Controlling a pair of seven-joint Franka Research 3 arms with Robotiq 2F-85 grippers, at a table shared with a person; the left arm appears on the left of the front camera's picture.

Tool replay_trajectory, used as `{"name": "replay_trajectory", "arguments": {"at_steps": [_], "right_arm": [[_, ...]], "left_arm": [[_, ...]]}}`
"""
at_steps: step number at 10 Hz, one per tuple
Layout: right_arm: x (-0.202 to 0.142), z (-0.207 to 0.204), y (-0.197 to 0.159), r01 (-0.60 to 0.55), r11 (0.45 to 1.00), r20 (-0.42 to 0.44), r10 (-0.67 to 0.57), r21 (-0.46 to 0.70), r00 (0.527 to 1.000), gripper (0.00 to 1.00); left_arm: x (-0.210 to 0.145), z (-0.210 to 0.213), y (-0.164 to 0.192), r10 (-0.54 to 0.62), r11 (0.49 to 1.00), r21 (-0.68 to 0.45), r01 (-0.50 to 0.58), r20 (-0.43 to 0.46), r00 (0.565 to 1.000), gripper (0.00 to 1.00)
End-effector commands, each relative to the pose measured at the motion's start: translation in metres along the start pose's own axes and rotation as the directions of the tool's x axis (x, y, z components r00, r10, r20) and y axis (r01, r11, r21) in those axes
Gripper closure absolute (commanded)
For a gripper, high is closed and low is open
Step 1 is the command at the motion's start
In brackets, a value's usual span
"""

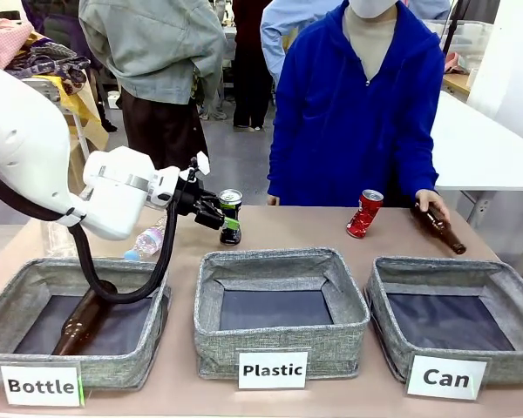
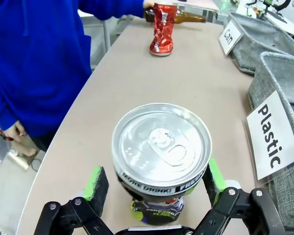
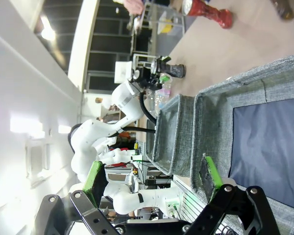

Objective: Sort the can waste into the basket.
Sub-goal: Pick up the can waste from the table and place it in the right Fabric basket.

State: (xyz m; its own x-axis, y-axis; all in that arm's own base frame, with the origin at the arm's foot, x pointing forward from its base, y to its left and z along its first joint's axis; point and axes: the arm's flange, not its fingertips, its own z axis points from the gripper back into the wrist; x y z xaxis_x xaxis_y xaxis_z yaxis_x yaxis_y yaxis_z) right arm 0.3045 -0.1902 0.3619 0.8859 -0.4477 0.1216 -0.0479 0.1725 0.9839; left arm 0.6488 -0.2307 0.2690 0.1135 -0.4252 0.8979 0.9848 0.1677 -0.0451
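Note:
A slim black can [image 1: 231, 203] with a silver top [image 2: 161, 144] stands upright on the table behind the middle bin. My left gripper [image 1: 228, 224] is open around it, one green pad [image 2: 97, 183] on each side and a slight gap on at least one side. The red dented can [image 1: 364, 213] [image 2: 161, 32] stands farther right, near the person. The grey basket labelled "Can" [image 1: 436, 266] sits at the front right, its dark floor bare. My right gripper [image 3: 154, 178] is open with nothing between its pads, above that basket's rim [image 3: 245, 88].
The person in blue rests a hand on a brown bottle [image 1: 438, 224] lying at the far right. A clear plastic bottle [image 1: 148, 239] lies behind the "Bottle" bin [image 1: 35, 274], which holds a brown bottle [image 1: 83, 322]. The "Plastic" bin [image 1: 283, 261] is in the middle.

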Motion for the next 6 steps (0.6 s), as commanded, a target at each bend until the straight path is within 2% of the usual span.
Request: {"name": "replay_trajectory", "arguments": {"at_steps": [1,2,3,4,5,6], "right_arm": [[0.0,0.001,0.001,-0.009,1.0,-0.003,0.009,0.007,1.0,0.0],[0.0,0.001,0.001,-0.009,1.0,-0.003,0.009,0.007,1.0,0.0],[0.0,0.001,0.001,-0.009,1.0,-0.003,0.009,0.007,1.0,0.0],[0.0,0.001,0.001,-0.009,1.0,-0.003,0.009,0.007,1.0,0.0],[0.0,0.001,0.001,-0.009,1.0,-0.003,0.009,0.007,1.0,0.0],[0.0,0.001,0.001,-0.009,1.0,-0.003,0.009,0.007,1.0,0.0]], "left_arm": [[0.001,-0.005,0.001,-0.023,1.0,0.004,0.023,0.049,0.999,0.08],[0.003,-0.004,0.002,-0.022,1.0,0.004,0.022,0.053,0.998,0.58],[0.004,-0.003,0.002,-0.023,1.0,0.008,0.022,0.059,0.998,0.66],[0.006,-0.002,0.0,-0.02,1.0,0.002,0.02,0.074,0.997,1.0],[0.008,0.001,0.0,-0.019,1.0,0.0,0.019,0.086,0.996,0.65],[0.015,0.008,-0.004,-0.015,1.0,-0.009,0.016,0.096,0.995,1.0]]}}
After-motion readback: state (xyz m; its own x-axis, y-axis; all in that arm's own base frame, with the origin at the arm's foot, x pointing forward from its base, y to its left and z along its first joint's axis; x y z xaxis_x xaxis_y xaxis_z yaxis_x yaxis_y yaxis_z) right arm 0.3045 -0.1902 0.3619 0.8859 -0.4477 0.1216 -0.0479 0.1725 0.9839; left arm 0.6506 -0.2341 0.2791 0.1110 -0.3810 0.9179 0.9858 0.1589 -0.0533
